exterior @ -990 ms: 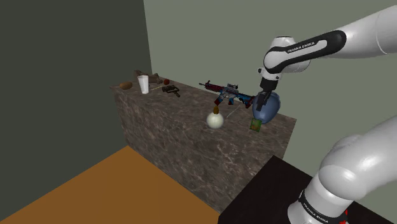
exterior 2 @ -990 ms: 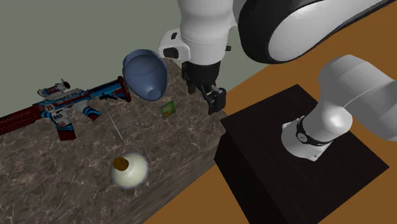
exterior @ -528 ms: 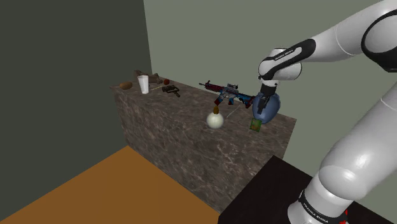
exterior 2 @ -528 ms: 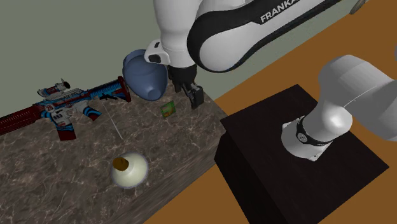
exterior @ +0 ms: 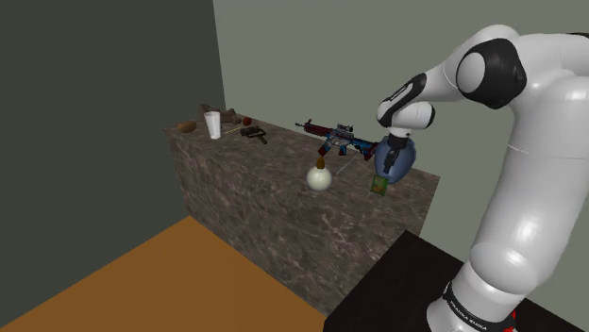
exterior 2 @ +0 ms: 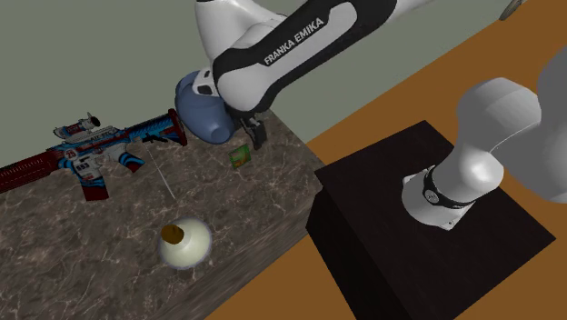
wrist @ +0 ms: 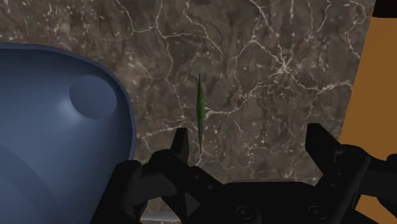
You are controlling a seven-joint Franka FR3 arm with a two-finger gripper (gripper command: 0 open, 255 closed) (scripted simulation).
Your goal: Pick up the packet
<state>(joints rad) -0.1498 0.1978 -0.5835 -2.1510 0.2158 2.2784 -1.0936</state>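
A small green packet (exterior: 379,186) stands on edge on the marble counter (exterior: 255,184), near its corner and beside a blue bowl (exterior: 395,162). From the second exterior view my black gripper (exterior 2: 256,136) hangs just above the packet (exterior 2: 240,156), close against the bowl (exterior 2: 204,107). In the wrist view the packet (wrist: 200,114) is a thin green line just ahead of the finger nearest the bowl (wrist: 57,127). The gripper (wrist: 249,146) is open, its fingers wide apart and touching nothing.
A red and blue toy rifle (exterior 2: 91,155) lies past the bowl. A white round object with a brown top (exterior 2: 184,243) sits near the counter's front edge. A white cup (exterior: 213,124) and small items stand at the far end. The black stand (exterior 2: 409,236) is right beside the counter.
The hand has swung toward the second exterior view's left and come down, from beside the counter's corner to just over the packet. The fingers stay open.
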